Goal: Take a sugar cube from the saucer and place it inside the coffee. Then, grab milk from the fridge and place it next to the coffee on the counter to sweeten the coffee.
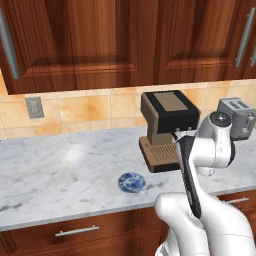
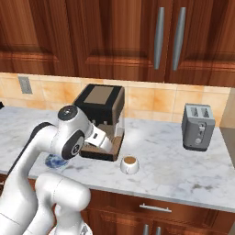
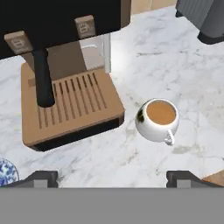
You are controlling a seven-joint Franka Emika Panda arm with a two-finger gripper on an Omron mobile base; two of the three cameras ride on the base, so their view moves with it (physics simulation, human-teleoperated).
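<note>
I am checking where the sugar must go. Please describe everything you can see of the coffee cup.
The coffee is a small round white cup, glossy like ceramic, filled with flat brown liquid. A small loop handle shows on its side in the hand view. It stands upright on the counter, just off the front corner of the coffee machine, with a narrow gap between them. Nothing touches it except the counter. The saucer lies beyond the machine's other side.

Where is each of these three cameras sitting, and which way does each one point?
Left base view: behind the arm on its left, looking forward and down at the counter, saucer and coffee machine; the white arm rises at lower right.
Right base view: behind on its right; same counter, plus the coffee and toaster; the arm rises at lower left.
Hand view: on the hand, looking down at the coffee; gripper fingertips show at the bottom.
All three share the coffee machine.
</note>
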